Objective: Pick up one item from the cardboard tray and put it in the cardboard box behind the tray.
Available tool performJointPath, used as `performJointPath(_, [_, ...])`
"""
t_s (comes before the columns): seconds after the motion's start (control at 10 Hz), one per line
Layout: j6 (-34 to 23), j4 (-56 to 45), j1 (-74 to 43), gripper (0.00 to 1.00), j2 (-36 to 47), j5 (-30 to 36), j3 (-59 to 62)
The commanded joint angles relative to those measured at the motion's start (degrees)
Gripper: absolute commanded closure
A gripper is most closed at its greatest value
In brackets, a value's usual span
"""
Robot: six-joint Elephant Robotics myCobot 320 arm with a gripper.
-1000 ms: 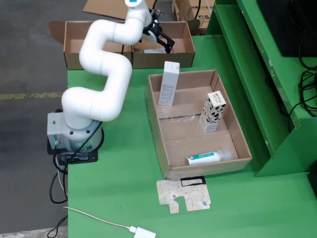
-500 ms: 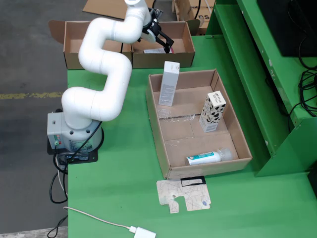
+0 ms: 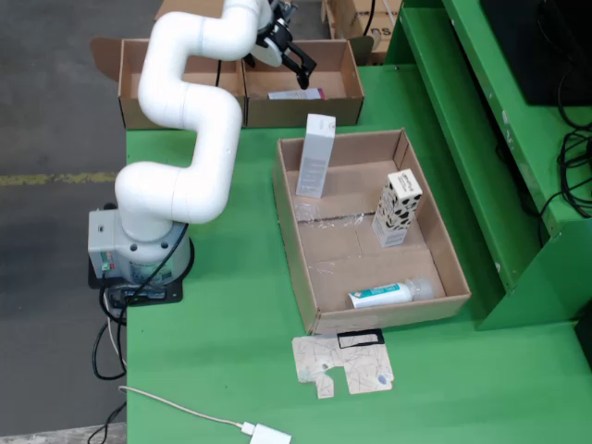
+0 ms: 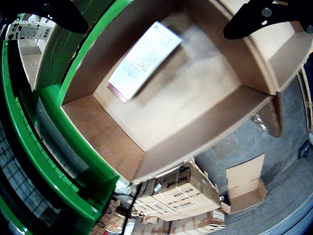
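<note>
In cardboard box (image 3: 338, 88): flat carton (image 4: 144, 61) lying diagonal, fingers (image 4: 259, 19) spread above.

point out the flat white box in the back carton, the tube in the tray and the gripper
flat white box (image 4: 144, 59): view riding on the gripper, its top face
tube (image 3: 384, 295): view from above, mid-body
gripper (image 3: 294, 61): view from above, between the fingertips

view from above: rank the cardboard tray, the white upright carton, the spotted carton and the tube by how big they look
1. cardboard tray, by far the largest
2. white upright carton
3. spotted carton, only slightly smaller, so that order is unsure
4. tube, smallest
</note>
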Motion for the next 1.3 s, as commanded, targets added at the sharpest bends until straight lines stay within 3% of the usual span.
performJointPath(0.0, [3.4,-30.2,3.2,0.0,-0.7,-2.3,28.2])
performJointPath(0.1, [3.4,-30.2,3.2,0.0,-0.7,-2.3,28.2])
performJointPath(0.2, [5.7,-39.0,5.5,0.0,1.4,-4.5,34.6])
performJointPath(0.5, [8.5,-47.7,7.8,0.0,4.6,-6.5,39.8])
performJointPath(0.8, [11.5,-53.2,10.4,0.0,9.4,-8.4,39.7])
performJointPath(0.9, [15.7,-57.6,13.6,0.0,16.9,-10.4,34.8])
performJointPath(1.0, [15.7,-57.6,13.6,0.0,16.9,-10.4,34.8])
performJointPath(1.2, [19.3,-55.1,16.3,0.0,31.7,-10.0,16.5])
